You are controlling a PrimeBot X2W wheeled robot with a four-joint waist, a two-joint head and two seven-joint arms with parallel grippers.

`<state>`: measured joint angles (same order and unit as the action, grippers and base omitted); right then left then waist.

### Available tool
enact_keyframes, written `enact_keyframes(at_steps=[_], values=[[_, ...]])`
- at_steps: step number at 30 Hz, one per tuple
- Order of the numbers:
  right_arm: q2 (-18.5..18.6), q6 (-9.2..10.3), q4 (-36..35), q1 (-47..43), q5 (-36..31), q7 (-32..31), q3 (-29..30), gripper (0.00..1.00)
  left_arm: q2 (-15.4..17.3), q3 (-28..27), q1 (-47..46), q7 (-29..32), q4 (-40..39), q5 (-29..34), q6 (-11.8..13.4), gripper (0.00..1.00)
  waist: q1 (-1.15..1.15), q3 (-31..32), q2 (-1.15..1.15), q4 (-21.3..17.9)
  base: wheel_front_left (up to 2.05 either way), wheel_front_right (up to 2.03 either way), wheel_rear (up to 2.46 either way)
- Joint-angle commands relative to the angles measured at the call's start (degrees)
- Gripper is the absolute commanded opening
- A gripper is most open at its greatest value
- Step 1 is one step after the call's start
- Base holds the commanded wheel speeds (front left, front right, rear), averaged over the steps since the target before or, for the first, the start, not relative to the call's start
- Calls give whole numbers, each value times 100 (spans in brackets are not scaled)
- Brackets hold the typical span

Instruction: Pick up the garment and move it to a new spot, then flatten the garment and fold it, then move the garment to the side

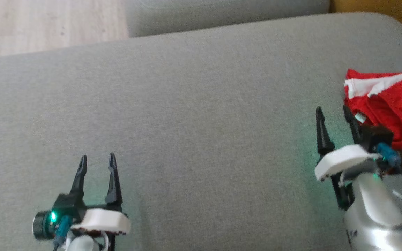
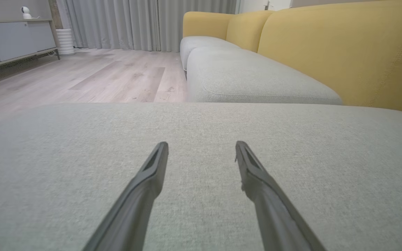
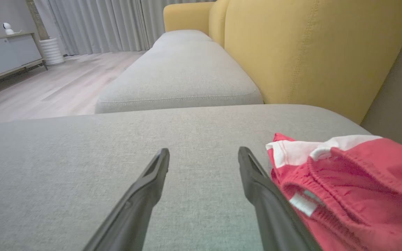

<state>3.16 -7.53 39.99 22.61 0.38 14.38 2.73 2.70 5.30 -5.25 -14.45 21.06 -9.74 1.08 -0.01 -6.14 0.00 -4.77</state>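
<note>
Red shorts (image 1: pixel 393 104) lie bunched at the sofa cushion's (image 1: pixel 201 104) right edge. The right hand (image 1: pixel 332 108), wide and empty, sits just beside them, within reach. The left hand (image 1: pixel 97 156) is wide too, over bare cushion.

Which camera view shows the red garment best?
The right wrist view: the red garment lies close, its white trim and label clear. The head view cuts the garment off at the right edge. The left wrist view faces the grey cushion.

Grey sofa cushion (image 1: pixel 201 104) — crumpled red garment (image 1: pixel 393 108) on it
</note>
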Motion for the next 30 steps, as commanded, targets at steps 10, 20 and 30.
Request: enact_keyframes(at_steps=[10,20,30], values=[[-27,4,-137,-518,299,62,-296,100,18,-382,228,-55,-73,-28,-5,100,1,558,0,351,0,0,0],[-28,4,-168,-698,472,62,-392,100,18,-537,434,-55,-83,-99,-176,100,1,725,0,469,0,0,0],[-28,4,-127,-708,484,62,-504,100,18,-604,507,-55,-114,-193,-352,100,1,777,0,440,0,0,0]])
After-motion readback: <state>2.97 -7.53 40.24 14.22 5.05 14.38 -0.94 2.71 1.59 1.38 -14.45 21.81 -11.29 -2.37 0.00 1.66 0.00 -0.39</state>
